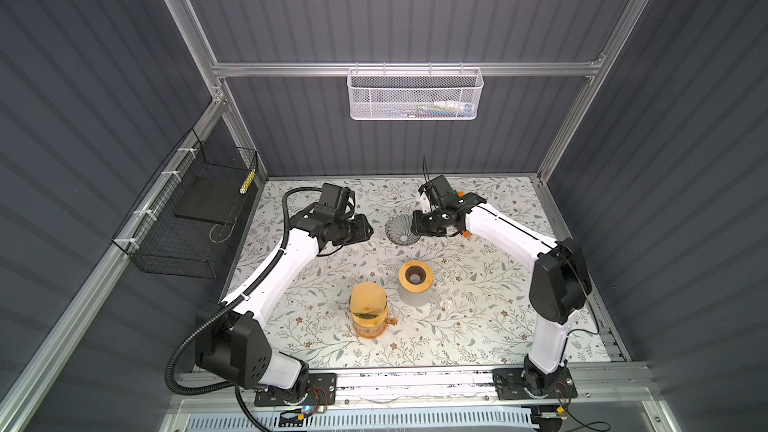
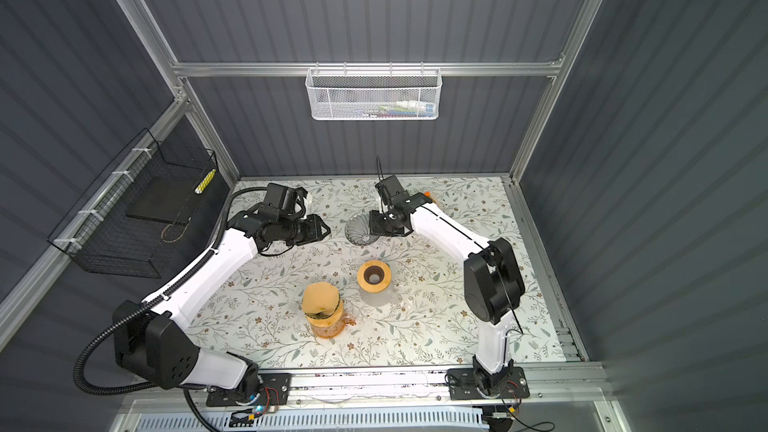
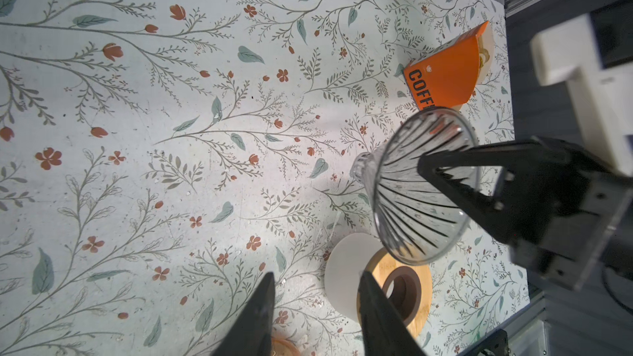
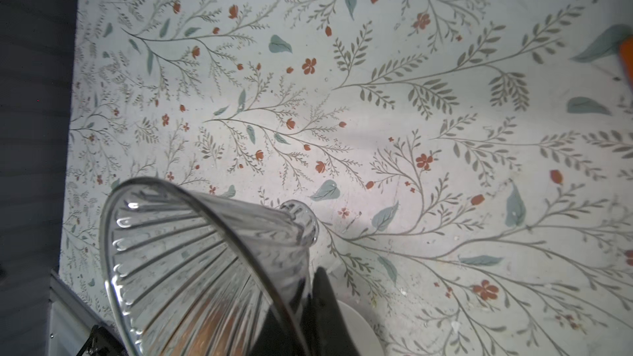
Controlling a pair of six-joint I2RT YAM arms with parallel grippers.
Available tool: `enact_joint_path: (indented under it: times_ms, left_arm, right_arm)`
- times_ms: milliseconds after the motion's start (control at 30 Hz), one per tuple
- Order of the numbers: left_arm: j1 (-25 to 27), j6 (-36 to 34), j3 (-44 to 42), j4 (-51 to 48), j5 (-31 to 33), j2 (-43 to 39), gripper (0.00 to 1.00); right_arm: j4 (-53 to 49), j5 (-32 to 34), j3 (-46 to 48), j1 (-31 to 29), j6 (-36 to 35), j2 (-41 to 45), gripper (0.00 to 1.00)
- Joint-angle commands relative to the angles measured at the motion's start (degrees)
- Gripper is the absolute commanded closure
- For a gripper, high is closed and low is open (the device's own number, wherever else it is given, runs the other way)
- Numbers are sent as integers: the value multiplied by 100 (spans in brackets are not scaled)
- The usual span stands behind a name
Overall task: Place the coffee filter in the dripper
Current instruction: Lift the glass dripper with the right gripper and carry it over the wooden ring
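The right tool (image 1: 414, 224) is clamped on the rim of the tilted glass dripper (image 1: 397, 229). The left tool (image 3: 318, 279) stands part-open, empty. The orange coffee filter box (image 3: 445, 73) (paper edges showing) lies on the desk (image 3: 137, 200) nearby.

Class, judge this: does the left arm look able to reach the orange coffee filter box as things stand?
Probably not directly: the box lies at the far right, beyond the right gripper, which holds the dripper across the path.

A white mesh basket (image 1: 414, 97) and black wire basket (image 1: 166, 251) hang on the frame (image 1: 291, 69).
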State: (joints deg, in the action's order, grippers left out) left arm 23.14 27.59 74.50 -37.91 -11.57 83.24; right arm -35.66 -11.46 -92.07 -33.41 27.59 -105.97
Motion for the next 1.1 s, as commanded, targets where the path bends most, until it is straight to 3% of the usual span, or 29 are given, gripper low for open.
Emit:
enact_joint_path:
  times_ms: [0, 533, 867, 1067]
  left_arm:
    - [-46, -165, 137, -164, -301, -76, 59]
    - [-46, -627, 587, -638, -620, 67, 62]
    - [-13, -875, 583, -624, -1336, -17, 63]
    - [325, -1027, 591, -645, -1471, 42, 64]
  right_arm:
    - [-428, -138, 146, 27, -221, 481, 100]
    - [-1246, -544, 934, 1, -107, 2151, 100]
    - [-984, -549, 1568, -128, 71, 2350, 100]
    - [-799, -567, 1645, -257, 149, 2240, 100]
